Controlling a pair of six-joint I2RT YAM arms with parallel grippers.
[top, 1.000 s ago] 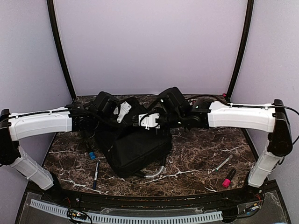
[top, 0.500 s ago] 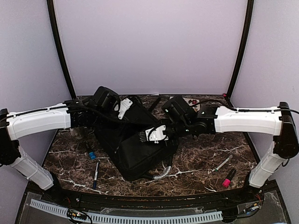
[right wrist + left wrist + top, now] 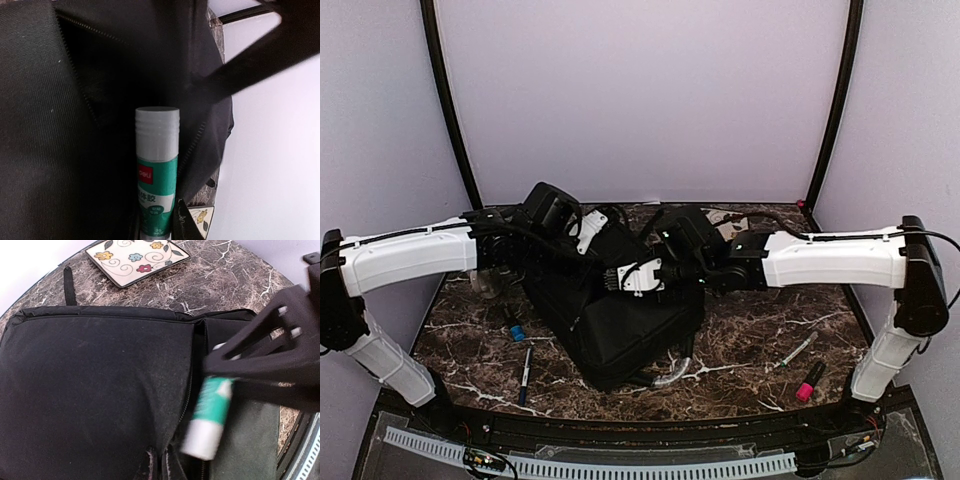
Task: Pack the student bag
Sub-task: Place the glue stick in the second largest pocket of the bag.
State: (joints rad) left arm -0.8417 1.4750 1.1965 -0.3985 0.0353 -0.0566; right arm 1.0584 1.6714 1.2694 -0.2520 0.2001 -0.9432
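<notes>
The student bag is a large black fabric bag lying in the middle of the table. My left gripper is shut on the fabric edge beside the bag's open zipper and holds that edge up. My right gripper is shut on a glue stick with a green label and white cap. The cap points into the dark zipper opening of the bag. In the left wrist view the glue stick hangs from the black right gripper, right over the zipper slit.
A floral square plate lies behind the bag. A blue-capped item and a dark pen lie left of the bag. A thin pen and a pink marker lie at the right front.
My right gripper has come down and leftward with the glue stick onto the bag's opening. The bag has shifted and its flap is held higher. The left gripper stays shut on the fabric.
</notes>
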